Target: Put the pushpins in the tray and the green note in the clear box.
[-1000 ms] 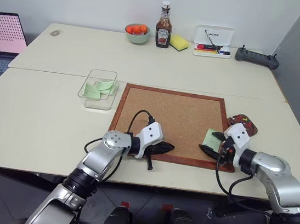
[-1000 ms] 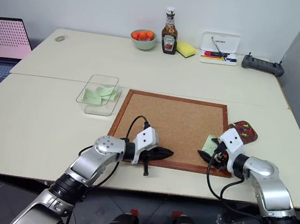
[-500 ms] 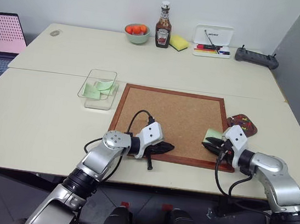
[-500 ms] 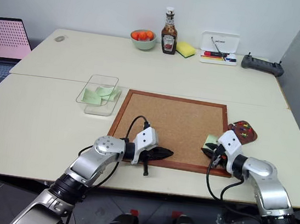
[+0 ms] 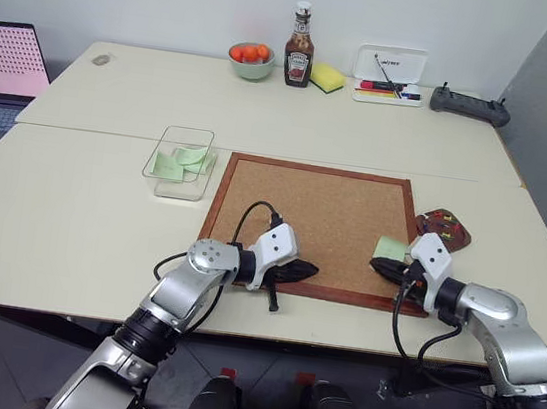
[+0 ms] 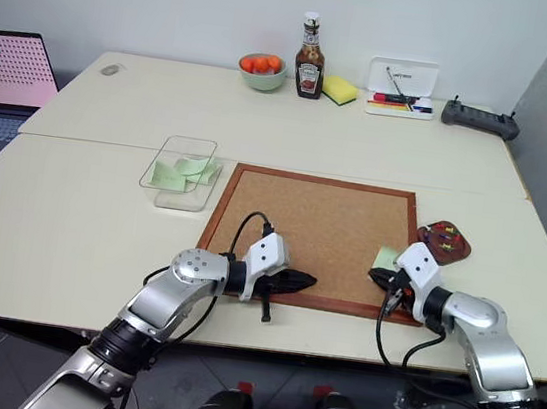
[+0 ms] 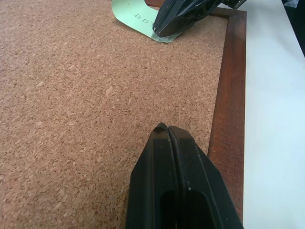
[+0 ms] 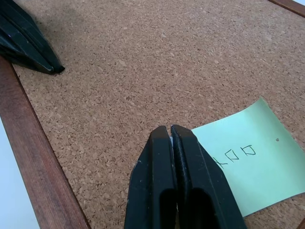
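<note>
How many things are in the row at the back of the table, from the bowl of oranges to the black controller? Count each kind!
Green bowl of oranges: 1
Ketchup bottle: 1
Yellow sponge: 1
White case of pens: 1
Black controller: 1
Total: 5

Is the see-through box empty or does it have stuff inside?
Not empty. The clear box already holds a few green notes.
</note>
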`<move>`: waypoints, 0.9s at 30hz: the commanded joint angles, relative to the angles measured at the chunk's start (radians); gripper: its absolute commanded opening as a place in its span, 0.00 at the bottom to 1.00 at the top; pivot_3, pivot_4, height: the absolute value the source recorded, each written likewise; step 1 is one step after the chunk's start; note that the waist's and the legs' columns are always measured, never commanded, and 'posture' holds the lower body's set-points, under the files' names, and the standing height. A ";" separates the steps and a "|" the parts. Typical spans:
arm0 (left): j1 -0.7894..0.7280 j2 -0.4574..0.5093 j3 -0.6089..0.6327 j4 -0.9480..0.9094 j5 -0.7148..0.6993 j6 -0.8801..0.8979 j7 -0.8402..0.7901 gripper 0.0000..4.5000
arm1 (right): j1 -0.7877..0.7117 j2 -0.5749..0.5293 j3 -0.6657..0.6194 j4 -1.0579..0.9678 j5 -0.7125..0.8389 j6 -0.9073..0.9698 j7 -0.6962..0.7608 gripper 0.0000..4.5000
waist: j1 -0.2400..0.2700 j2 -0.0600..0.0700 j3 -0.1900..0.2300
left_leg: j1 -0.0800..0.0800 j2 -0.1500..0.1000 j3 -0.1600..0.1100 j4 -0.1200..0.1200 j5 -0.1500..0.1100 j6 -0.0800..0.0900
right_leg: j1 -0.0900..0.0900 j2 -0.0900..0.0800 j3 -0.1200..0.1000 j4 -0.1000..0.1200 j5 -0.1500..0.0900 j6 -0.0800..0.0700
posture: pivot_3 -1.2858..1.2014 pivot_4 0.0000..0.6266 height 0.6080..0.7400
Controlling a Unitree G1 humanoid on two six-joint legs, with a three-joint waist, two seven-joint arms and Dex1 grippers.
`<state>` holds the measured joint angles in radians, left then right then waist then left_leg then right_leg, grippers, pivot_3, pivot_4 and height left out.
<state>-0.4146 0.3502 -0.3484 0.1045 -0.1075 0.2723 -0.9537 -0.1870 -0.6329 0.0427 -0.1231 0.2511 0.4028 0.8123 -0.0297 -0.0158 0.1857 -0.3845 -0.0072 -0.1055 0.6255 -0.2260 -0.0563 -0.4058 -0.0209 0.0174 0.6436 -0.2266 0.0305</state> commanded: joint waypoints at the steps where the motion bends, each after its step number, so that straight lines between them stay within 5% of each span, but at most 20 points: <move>1: 0.030 0.011 -0.044 0.033 0.033 0.025 -0.009 0.00 | -0.021 -0.021 -0.062 -0.091 0.045 -0.009 0.014 0.00 | 0.000 0.000 0.000 | 0.000 0.000 0.000 0.000 0.000 0.000 | 0.000 0.000 0.000 0.000 0.000 0.000 | 0.52 0.24 1.00; 18: 0.006 -0.002 -0.016 0.043 0.017 0.036 0.007 0.00 | -0.075 -0.048 -0.073 -0.091 0.030 -0.039 0.017 0.00 | 0.000 0.000 0.000 | 0.000 0.000 0.000 0.000 0.000 0.000 | 0.000 0.000 0.000 0.000 0.000 0.000 | 0.52 0.24 1.00; 27: 0.014 0.000 -0.024 0.042 0.021 0.028 0.004 0.00 | -0.137 -0.184 -0.105 0.151 -0.149 -0.174 -0.057 0.00 | 0.000 0.000 0.000 | 0.000 0.000 0.001 0.001 0.000 0.000 | 0.000 0.000 0.000 0.000 0.000 0.000 | 0.52 0.24 1.00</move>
<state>-0.4242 0.3455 -0.3455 0.1103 -0.1103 0.2775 -0.9499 -0.2989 -0.7730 -0.0302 -0.0317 0.1689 0.2932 0.7838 -0.0293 -0.0160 0.1857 -0.3843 -0.0075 -0.1047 0.6262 -0.2260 -0.0563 -0.4056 -0.0214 0.0176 0.6436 -0.2267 0.0305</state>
